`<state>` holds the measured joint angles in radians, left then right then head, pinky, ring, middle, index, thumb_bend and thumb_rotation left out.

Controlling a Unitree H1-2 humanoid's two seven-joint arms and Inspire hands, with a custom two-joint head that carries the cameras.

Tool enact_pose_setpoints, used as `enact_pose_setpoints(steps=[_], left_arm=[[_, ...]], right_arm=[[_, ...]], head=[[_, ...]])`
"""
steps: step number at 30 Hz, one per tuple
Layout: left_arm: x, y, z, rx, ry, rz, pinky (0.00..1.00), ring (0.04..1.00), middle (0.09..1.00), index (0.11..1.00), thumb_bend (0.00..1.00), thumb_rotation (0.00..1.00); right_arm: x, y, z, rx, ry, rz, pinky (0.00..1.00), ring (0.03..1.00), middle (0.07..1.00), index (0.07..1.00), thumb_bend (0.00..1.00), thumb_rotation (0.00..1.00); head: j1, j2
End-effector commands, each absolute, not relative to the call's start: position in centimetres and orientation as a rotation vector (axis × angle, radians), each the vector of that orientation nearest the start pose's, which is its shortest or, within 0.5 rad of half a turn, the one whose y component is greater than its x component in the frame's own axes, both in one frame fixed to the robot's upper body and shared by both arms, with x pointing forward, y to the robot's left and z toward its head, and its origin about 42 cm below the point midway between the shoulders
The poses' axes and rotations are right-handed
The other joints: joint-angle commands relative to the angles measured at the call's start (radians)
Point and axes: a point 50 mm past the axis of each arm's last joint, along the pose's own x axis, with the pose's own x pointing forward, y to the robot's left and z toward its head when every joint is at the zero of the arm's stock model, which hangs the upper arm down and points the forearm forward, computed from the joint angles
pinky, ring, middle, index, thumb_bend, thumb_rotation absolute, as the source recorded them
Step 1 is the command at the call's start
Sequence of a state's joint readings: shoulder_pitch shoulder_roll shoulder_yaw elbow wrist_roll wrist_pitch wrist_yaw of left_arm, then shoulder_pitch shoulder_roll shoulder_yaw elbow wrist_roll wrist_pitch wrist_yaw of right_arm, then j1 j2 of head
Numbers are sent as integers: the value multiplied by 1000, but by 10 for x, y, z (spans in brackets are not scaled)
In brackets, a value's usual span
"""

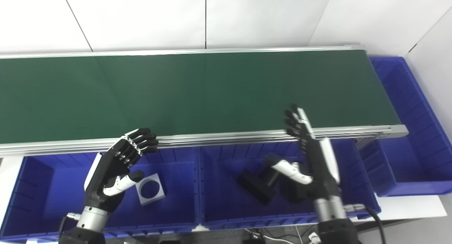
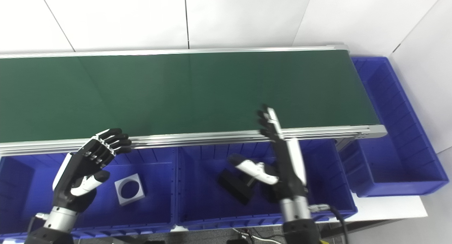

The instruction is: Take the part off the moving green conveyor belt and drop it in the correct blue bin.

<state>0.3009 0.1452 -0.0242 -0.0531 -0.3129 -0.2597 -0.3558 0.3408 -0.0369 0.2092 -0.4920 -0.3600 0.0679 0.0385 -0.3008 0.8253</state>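
The green conveyor belt [image 1: 197,92] runs across the view and carries no part. My left hand [image 1: 118,164] hovers open over the left blue bin [image 1: 42,187], fingers curled near the belt's front rail. A grey square part with a round hole [image 1: 150,190] lies in that bin, just right of the hand. My right hand [image 1: 310,155] stands open over the middle blue bin [image 1: 226,208], fingers straight up past the rail, thumb out to the left. Black parts [image 1: 256,187] lie in the middle bin, partly hidden by the thumb and wrist.
A third blue bin [image 1: 413,138] sits at the belt's right end. An aluminium rail [image 1: 212,138] borders the belt's near edge above the bins. White walls stand behind and to the right. Cables [image 1: 370,215] trail from the right wrist.
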Motion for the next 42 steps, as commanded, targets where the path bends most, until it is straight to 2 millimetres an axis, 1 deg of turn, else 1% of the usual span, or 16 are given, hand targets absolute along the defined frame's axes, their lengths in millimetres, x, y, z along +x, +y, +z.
enact_pose_setpoints(steps=[1, 4, 8, 9, 12, 16, 17, 18, 19, 20, 23, 26, 31, 33, 37, 42], left_arm=[[174, 249, 70, -136, -110, -269, 695, 731, 751, 761, 947, 422], [172, 244, 68, -143, -112, -272, 700, 738, 758, 766, 938, 408], [170, 238, 65, -146, -116, -274, 706, 744, 765, 769, 929, 391], [169, 237, 65, -145, -116, -274, 710, 750, 771, 771, 927, 386], [168, 233, 63, -140, -118, -273, 718, 759, 782, 778, 923, 377], [166, 226, 62, -134, -123, -276, 724, 763, 786, 786, 923, 376], [165, 224, 62, -129, -123, -277, 725, 764, 787, 786, 924, 376], [165, 222, 62, -125, -122, -277, 725, 766, 790, 789, 927, 381], [165, 220, 62, -119, -121, -277, 726, 767, 792, 790, 933, 383], [164, 219, 61, -115, -120, -277, 727, 769, 794, 792, 940, 388], [162, 213, 60, -109, -118, -278, 726, 770, 799, 794, 943, 393], [160, 208, 60, -111, -116, -274, 722, 771, 802, 795, 940, 389], [156, 202, 60, -102, -109, -270, 724, 772, 807, 801, 948, 400], [155, 200, 60, -99, -106, -269, 726, 772, 808, 802, 944, 404], [154, 197, 60, -101, -103, -269, 728, 770, 804, 804, 935, 396], [152, 196, 59, -106, -98, -271, 729, 773, 807, 806, 927, 385]], right_arm=[[178, -172, 162, -307, -164, 151, 809, 873, 897, 948, 852, 698], [183, -164, 162, -273, -177, 184, 812, 868, 889, 944, 842, 688], [191, -156, 156, -258, -187, 231, 806, 861, 884, 937, 824, 686], [193, -154, 155, -258, -190, 240, 794, 855, 880, 933, 818, 686], [198, -147, 149, -244, -182, 272, 778, 846, 875, 927, 809, 684], [200, -143, 139, -219, -170, 297, 764, 836, 872, 921, 780, 689], [200, -143, 137, -209, -166, 299, 763, 834, 870, 919, 775, 688], [200, -141, 135, -195, -155, 300, 759, 828, 863, 914, 762, 680], [199, -140, 131, -179, -142, 303, 755, 825, 858, 912, 753, 676], [198, -140, 129, -167, -133, 306, 751, 821, 852, 910, 734, 668], [195, -141, 118, -108, -107, 312, 751, 821, 848, 910, 704, 637], [194, -145, 108, -79, -102, 321, 737, 809, 839, 906, 690, 596], [190, -154, 94, -57, -67, 376, 747, 823, 854, 916, 732, 545], [189, -157, 91, -58, -62, 389, 754, 827, 857, 918, 746, 532], [186, -163, 87, -72, -62, 400, 781, 843, 868, 920, 771, 469], [183, -168, 86, -113, -90, 397, 786, 845, 868, 919, 767, 447]], head=[[9, -3], [43, -17], [86, -31], [86, -31], [131, -43], [183, -51], [214, -54], [214, -54], [245, -58], [250, -59], [306, -69], [331, -75], [378, -85], [388, -90], [401, -97], [400, -107]])
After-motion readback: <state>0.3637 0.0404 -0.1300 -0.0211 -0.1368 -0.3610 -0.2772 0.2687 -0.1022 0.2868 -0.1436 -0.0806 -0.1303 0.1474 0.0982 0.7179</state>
